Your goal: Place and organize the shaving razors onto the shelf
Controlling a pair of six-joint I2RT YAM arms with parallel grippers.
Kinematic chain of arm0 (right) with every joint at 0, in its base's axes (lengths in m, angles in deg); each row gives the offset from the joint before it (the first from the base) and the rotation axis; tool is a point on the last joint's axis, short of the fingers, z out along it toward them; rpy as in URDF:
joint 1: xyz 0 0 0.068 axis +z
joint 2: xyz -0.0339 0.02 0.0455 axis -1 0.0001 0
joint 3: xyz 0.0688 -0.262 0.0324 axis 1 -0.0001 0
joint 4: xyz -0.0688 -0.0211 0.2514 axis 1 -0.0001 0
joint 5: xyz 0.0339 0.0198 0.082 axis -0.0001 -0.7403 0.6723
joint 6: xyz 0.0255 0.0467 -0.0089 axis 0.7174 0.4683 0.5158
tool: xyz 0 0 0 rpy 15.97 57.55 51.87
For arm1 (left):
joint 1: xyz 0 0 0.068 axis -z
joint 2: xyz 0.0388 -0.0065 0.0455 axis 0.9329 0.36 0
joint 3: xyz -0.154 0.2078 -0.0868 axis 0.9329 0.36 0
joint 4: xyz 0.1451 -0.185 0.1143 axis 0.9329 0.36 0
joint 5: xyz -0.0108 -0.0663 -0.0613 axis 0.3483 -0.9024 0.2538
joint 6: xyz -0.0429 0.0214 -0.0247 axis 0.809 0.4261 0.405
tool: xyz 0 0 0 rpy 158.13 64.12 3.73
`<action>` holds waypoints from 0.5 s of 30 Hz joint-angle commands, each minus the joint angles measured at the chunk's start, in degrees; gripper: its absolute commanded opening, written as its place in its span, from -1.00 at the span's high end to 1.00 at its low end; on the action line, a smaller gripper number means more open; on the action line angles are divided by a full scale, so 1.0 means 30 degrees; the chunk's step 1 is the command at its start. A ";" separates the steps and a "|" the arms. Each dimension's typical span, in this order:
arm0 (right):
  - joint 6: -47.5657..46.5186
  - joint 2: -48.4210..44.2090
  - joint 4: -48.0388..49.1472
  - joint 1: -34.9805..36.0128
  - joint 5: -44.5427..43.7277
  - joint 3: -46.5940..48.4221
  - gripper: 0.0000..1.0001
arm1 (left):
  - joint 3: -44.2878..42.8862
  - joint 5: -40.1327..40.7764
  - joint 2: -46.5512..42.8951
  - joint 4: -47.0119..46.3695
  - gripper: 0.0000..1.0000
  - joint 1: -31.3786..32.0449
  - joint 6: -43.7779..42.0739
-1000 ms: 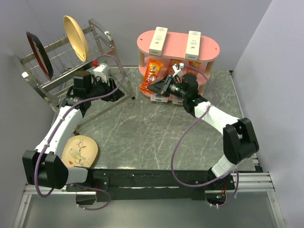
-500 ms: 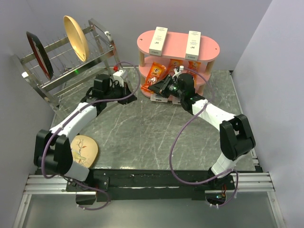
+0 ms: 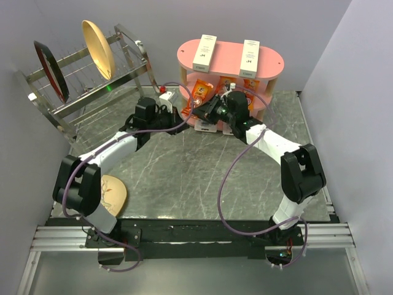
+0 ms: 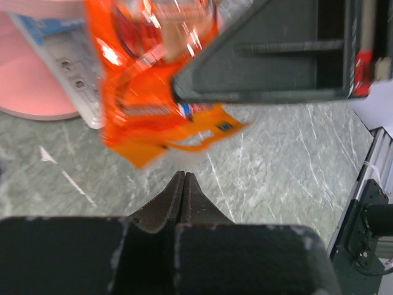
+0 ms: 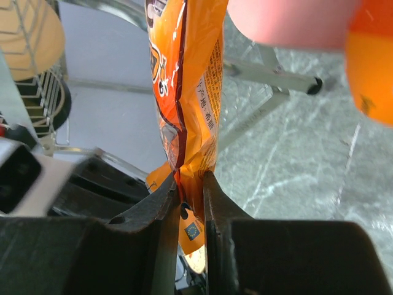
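The pink shelf (image 3: 275, 61) stands at the back of the table. One razor pack (image 3: 206, 127) lies at its foot, partly hidden under my right gripper; its blue-and-white card shows in the left wrist view (image 4: 61, 49) against the pink bottom board (image 4: 27, 86). The second pack is partly hidden too. My right gripper (image 3: 206, 109) (image 5: 191, 184) is shut on the lower end of an orange snack packet (image 5: 187, 80) (image 4: 144, 104), held upright by the shelf's left end. My left gripper (image 3: 182, 114) (image 4: 184, 176) is shut and empty, just in front of that packet.
Two white boxes (image 3: 204, 52) (image 3: 250, 58) lie on the shelf's top board, with more orange packets on the middle tier. A wire dish rack (image 3: 80, 80) with two plates stands back left. A patterned plate (image 3: 115, 193) lies near the left arm's base.
My left arm has swung right from the dish rack to the shelf's left end. My right gripper has barely moved, still holding the orange packet.
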 commanded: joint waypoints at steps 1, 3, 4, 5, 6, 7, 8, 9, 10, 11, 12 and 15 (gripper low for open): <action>-0.0207 0.0455 -0.0117 -0.0070 -0.0546 0.1504 0.70 | -0.0607 0.0270 0.0500 -0.1611 0.98 0.0359 0.0334; -0.0178 0.0544 -0.0234 -0.0070 -0.0634 0.1563 0.64 | -0.0870 0.0387 0.0821 -0.1758 0.98 0.0447 0.0334; -0.0149 0.0544 -0.0293 -0.0099 -0.0605 0.1563 0.63 | -0.0987 0.0445 0.0910 -0.1788 0.98 0.0477 0.0305; -0.0120 0.0573 -0.0323 -0.0128 -0.0605 0.1592 0.61 | -0.1104 0.0620 0.1027 -0.1875 0.98 0.0506 0.0276; -0.0119 0.0573 -0.0352 -0.0099 -0.0634 0.1564 0.57 | -0.1192 0.0709 0.1202 -0.2050 0.98 0.0506 0.0247; -0.0119 0.0573 -0.0439 -0.0128 -0.0692 0.1563 0.52 | -0.1251 0.0826 0.1320 -0.2168 0.98 0.0506 0.0217; -0.0148 0.0544 -0.0469 -0.0186 -0.0780 0.1563 0.52 | -0.1339 0.0972 0.1437 -0.2314 0.98 0.0506 0.0217; -0.0149 0.0544 -0.0469 -0.0187 -0.0810 0.1563 0.51 | -0.1456 0.1002 0.1699 -0.2605 0.98 0.0506 0.0188; -0.0149 0.0573 -0.0498 -0.0216 -0.0839 0.1592 0.50 | -0.1544 0.0974 0.1847 -0.2695 0.98 0.0564 0.0188; -0.0091 0.0602 -0.0528 -0.0274 -0.0897 0.1593 0.50 | -0.1864 0.0944 0.1994 -0.2725 0.98 0.0565 0.0130; -0.0061 0.0631 -0.0557 -0.0304 -0.0898 0.1622 0.43 | -0.2041 0.0944 0.2227 -0.2783 0.98 0.0594 0.0129; -0.0061 0.0661 -0.0470 -0.0363 -0.0927 0.1681 0.33 | -0.2656 0.0886 0.2696 -0.2901 0.98 0.0682 0.0100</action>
